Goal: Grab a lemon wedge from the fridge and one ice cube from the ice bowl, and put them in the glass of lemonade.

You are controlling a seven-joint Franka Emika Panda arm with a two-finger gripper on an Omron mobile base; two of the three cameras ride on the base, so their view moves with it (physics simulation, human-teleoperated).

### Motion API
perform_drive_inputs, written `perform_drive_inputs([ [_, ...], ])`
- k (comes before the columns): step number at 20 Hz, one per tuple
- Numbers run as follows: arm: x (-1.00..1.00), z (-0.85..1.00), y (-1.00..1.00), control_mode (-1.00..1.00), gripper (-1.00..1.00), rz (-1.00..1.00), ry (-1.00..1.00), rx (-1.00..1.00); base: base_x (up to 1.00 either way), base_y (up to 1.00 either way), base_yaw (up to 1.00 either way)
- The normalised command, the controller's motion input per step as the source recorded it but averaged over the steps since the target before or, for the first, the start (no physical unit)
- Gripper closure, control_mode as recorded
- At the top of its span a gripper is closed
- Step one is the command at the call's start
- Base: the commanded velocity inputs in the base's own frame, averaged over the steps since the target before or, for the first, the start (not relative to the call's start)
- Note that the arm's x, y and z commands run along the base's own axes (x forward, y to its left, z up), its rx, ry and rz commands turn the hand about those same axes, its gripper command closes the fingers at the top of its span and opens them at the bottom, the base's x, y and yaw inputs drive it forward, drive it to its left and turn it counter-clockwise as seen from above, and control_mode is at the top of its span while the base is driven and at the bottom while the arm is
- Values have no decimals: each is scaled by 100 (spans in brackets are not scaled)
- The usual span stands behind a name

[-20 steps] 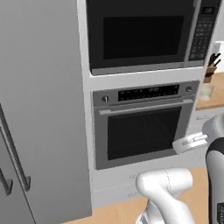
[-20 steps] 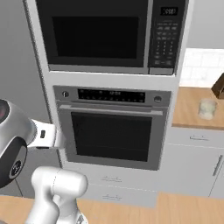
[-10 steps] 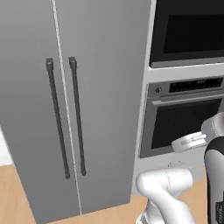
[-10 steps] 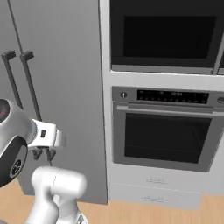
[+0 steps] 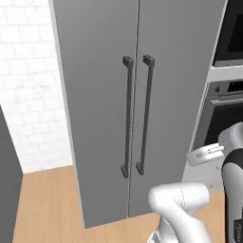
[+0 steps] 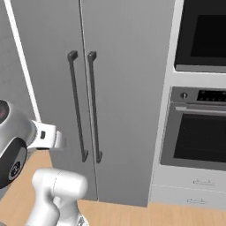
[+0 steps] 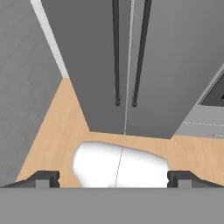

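Note:
The fridge (image 5: 161,71) is a tall grey cabinet with both doors shut, and it stands straight ahead of the base. Its two dark bar handles (image 5: 136,116) run side by side down the middle seam. It also appears in the right base view as the fridge (image 6: 123,88) and in the hand view as the fridge (image 7: 170,65). My gripper (image 7: 113,178) is open with nothing between its fingertips (image 7: 43,177), and it hangs back from the doors over the floor. The lemon wedge is hidden behind the shut doors. The ice bowl and the glass of lemonade are out of view.
A built-in oven (image 6: 198,137) with a microwave (image 6: 205,35) above it and drawers (image 6: 194,190) below it adjoins the fridge on the right. A white brick wall (image 5: 28,95) and a dark panel (image 5: 7,171) lie to the left. Wooden floor (image 5: 47,204) runs in front.
The base has driven to the left: the whole picture has shifted from the oven stack to the fridge doors. The arm keeps the same pose and the gripper stays open.

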Motion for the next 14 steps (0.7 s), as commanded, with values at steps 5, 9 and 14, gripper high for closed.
perform_drive_inputs([
  [5, 0, 0, 0, 100, -100, 0, 0, 0, -18, 26, 0],
  [9, 0, 0, 0, 100, -100, 0, 0, 0, -10, -23, 0],
  [14, 0, 0, 0, 100, -100, 0, 0, 0, -24, -14, 1],
])
